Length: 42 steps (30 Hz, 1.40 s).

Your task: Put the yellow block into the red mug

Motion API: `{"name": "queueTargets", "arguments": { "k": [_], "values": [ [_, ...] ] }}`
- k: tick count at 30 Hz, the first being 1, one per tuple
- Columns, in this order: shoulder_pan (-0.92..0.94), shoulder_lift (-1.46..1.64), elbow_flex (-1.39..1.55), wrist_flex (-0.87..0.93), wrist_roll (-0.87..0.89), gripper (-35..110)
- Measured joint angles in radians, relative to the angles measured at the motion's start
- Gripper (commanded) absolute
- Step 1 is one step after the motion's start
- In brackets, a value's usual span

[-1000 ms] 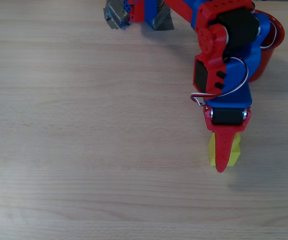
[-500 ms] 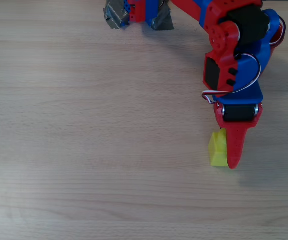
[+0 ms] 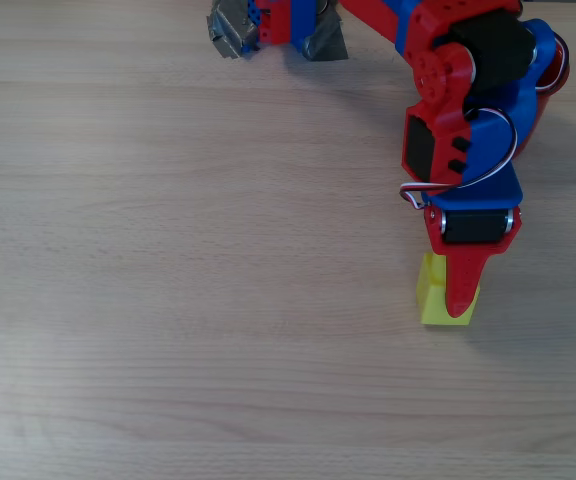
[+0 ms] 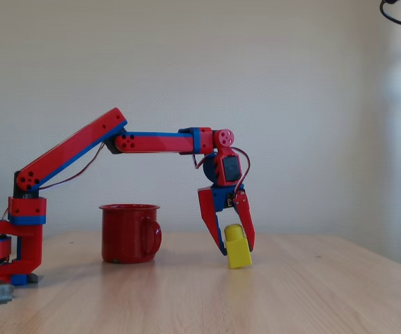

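Note:
The yellow block (image 3: 434, 300) (image 4: 238, 252) stands on the table with its stud up. My gripper (image 3: 455, 290) (image 4: 237, 249) is lowered over it and closed on it, one red finger on each side of the block in the fixed view. From overhead the upper red finger covers the block's right half. The red mug (image 4: 127, 234) stands upright to the left of the block in the fixed view, handle toward the block. In the overhead view only a strip of the red mug (image 3: 561, 62) shows at the top right, behind the arm.
The arm's base (image 4: 9, 259) (image 3: 273, 25) is clamped at the table's far edge in the overhead view, left of the mug in the fixed view. Bare wooden tabletop (image 3: 168, 280) spreads to the left of and below the block.
The gripper swung right of the block, nudging it askew, then came back over it. The block now lies squarer, with the finger covering its right half.

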Motion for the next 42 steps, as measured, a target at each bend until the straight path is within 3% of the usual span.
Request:
{"name": "queueTargets", "arguments": {
  "k": [13, 25, 42],
  "values": [
    [0.032, 0.072, 0.002, 0.074, -0.087, 0],
    [0.064, 0.555, 0.262, 0.071, -0.187, 0],
    [-0.127, 1.269, 0.782, 0.095, -0.189, 0]
  ]
}}
